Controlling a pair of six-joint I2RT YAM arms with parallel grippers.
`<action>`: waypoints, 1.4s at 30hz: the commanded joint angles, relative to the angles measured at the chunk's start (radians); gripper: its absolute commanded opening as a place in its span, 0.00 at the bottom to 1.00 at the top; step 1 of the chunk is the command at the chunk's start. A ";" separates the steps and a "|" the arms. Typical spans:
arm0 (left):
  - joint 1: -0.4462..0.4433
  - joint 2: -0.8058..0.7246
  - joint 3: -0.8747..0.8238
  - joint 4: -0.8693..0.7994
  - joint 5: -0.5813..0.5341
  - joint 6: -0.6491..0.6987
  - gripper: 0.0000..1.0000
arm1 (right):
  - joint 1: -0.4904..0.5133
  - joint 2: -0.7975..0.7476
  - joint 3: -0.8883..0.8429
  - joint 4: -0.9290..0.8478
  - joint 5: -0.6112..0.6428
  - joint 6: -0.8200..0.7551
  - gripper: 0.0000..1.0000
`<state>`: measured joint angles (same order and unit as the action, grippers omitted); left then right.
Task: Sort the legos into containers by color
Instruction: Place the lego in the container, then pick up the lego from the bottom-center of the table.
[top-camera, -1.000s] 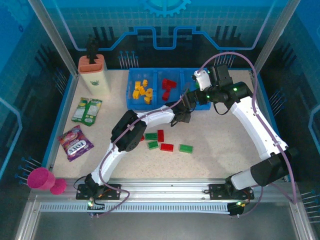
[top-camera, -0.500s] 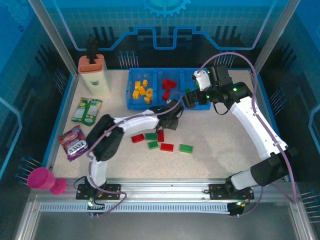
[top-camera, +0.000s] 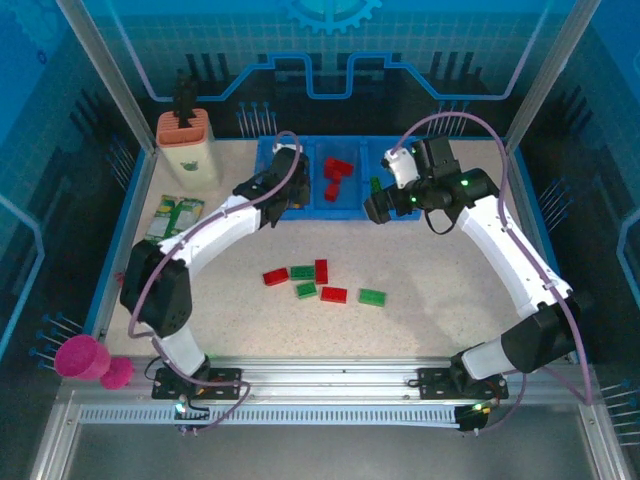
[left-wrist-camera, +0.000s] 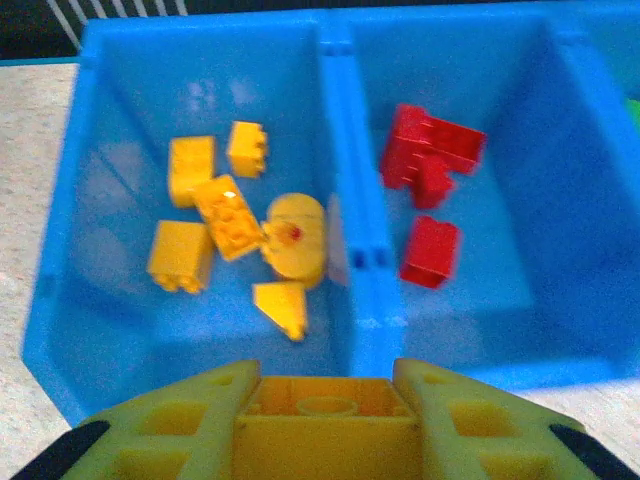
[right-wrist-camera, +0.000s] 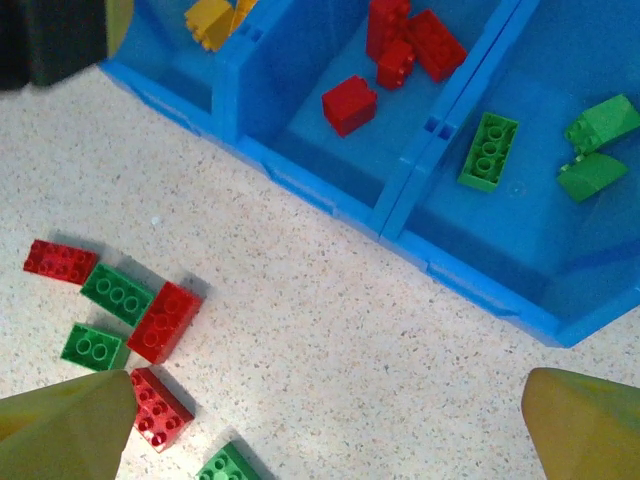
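Now L fingers (left-wrist-camera: 190, 412) clamp yellow lego (left-wrist-camera: 325, 428) by tray (left-wrist-camera: 345, 250), R fingers (right-wrist-camera: 60, 425) apart nr it; loose legos (right-wrist-camera: 165, 320), holder (top-camera: 188, 150), packet (top-camera: 170, 218) around.

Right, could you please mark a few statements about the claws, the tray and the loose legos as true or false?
1. The left claw is shut on a yellow lego. True.
2. The right claw grips a green lego. False: it is open and holds nothing.
3. Six loose legos lie on the table, three red and three green. True.
4. The middle compartment of the tray holds yellow legos. False: it holds red legos; the yellow ones lie in the left compartment.
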<state>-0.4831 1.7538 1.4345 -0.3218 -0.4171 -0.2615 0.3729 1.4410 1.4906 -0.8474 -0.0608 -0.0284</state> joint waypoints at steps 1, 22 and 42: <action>0.042 0.104 0.083 0.051 -0.036 0.028 0.17 | 0.021 -0.056 -0.041 0.031 -0.010 -0.060 1.00; 0.177 0.622 0.646 -0.050 0.034 0.057 0.19 | 0.168 -0.328 -0.540 0.209 -0.116 -0.406 1.00; 0.186 0.525 0.623 -0.017 0.120 0.143 0.55 | 0.225 -0.197 -0.598 0.185 -0.125 -0.687 1.00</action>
<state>-0.2981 2.3993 2.0769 -0.3538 -0.3504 -0.1623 0.5846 1.2377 0.9058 -0.6552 -0.1917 -0.6476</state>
